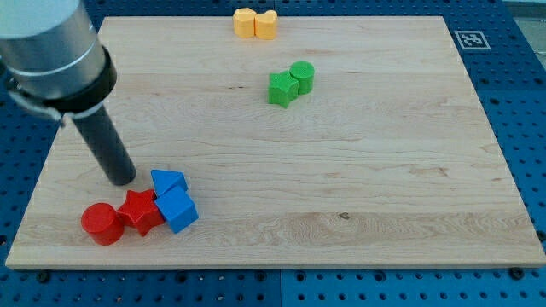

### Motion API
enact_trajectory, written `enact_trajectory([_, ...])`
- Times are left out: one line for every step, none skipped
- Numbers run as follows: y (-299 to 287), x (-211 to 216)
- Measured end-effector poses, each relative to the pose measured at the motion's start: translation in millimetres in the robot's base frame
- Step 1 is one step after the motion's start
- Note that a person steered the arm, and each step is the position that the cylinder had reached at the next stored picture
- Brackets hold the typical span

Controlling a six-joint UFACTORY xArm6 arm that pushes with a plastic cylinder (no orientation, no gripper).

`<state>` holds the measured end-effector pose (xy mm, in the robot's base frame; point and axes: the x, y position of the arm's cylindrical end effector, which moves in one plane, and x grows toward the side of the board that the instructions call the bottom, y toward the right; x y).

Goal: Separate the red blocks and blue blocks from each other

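Observation:
A red cylinder (101, 223) lies near the view's bottom left corner of the wooden board (341, 170). A red star block (140, 211) touches it on its right. A blue cube (177, 211) touches the star's right side, and a blue triangular block (167, 182) sits just above the cube, touching it. My tip (122, 179) is on the board just above the red star and just left of the blue triangular block, very close to both. The dark rod rises from it toward the view's top left.
A green star-like block (281, 88) and a green cylinder (302, 77) sit together at the upper middle. Two yellow blocks (255, 23) sit together at the board's top edge. A marker tag (468, 39) is at the top right, off the board.

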<state>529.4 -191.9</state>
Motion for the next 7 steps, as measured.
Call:
enact_trajectory([2,16])
enact_trajectory([24,10])
enact_trajectory([64,6])
enact_trajectory([102,6])
enact_trajectory([131,6])
enact_trajectory([125,9])
enact_trajectory([107,9])
